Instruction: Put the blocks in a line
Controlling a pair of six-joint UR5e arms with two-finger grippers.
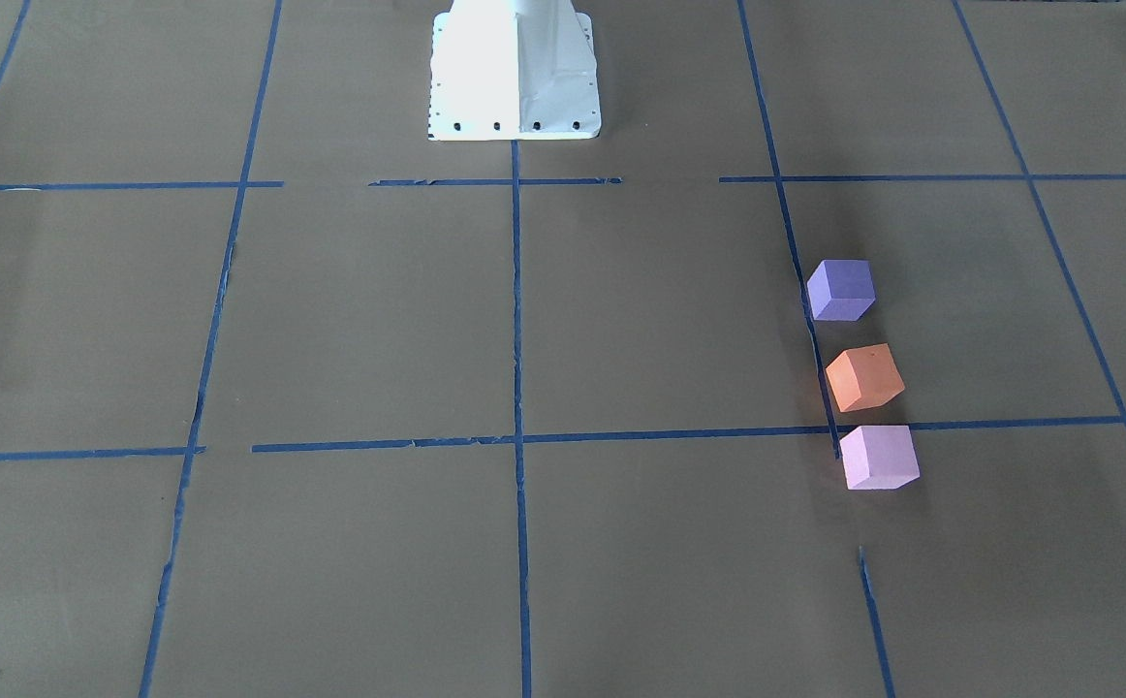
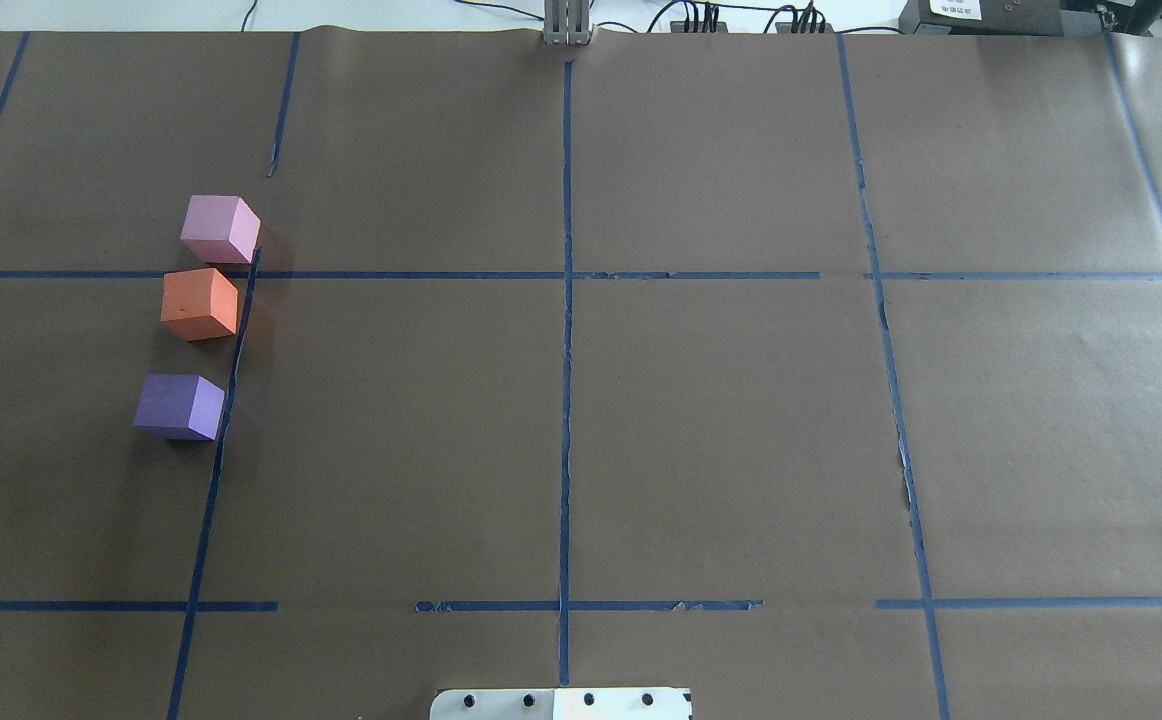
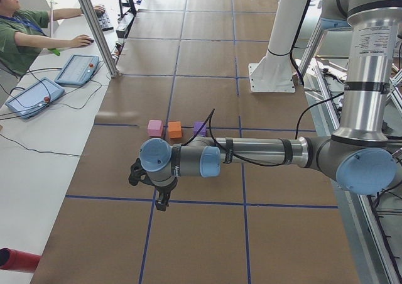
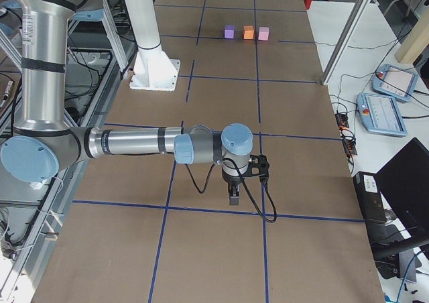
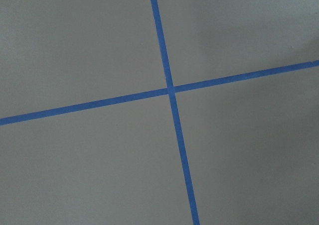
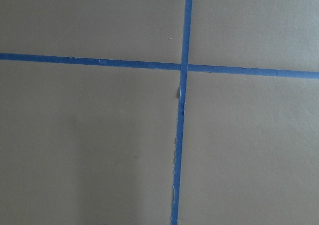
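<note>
From the front, you see the purple block (image 1: 841, 290), orange block (image 1: 864, 377) and pink block (image 1: 879, 457) in a row beside a tape line (image 1: 788, 228), with uneven gaps. The task looks done. Overhead, the row lies on the left part of the desk (image 2: 741, 450), with wide open room to its right. In the side views, the left hand (image 3: 162, 201) and right hand (image 4: 234, 194) hang well apart from the blocks. You cannot tell how open they are, but they hold nothing.
</note>
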